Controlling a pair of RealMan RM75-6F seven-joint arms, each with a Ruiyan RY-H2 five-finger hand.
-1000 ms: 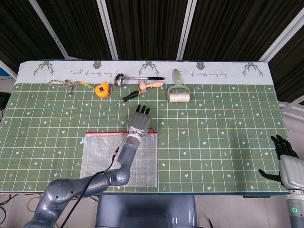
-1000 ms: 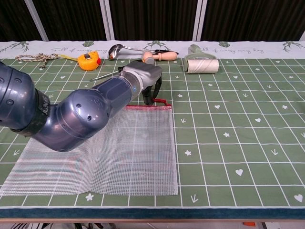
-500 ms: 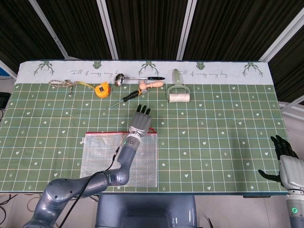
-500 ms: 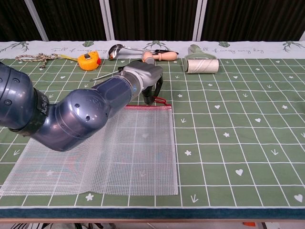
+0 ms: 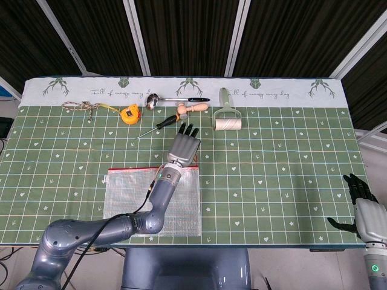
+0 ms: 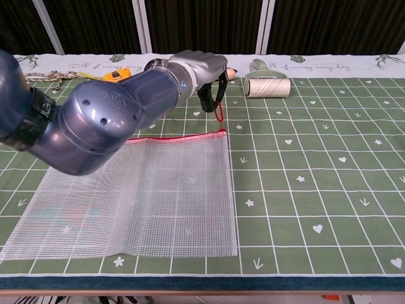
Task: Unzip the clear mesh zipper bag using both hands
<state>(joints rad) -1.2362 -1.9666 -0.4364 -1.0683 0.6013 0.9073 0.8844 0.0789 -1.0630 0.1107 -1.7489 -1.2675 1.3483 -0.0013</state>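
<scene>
The left hand (image 6: 204,75) seems to pinch the red pull cord (image 6: 219,114); the right hand (image 5: 364,208) idles open, so the unpinned bag (image 6: 158,190) may drag.

My bench (image 5: 290,157) wears a green grid cloth. On it lie the mesh bag (image 5: 127,199) near me, and along the far edge a cord (image 5: 78,106), tape measure (image 5: 129,113), ladle (image 5: 172,99), screwdriver (image 5: 158,125) and lint roller (image 5: 227,118).
</scene>
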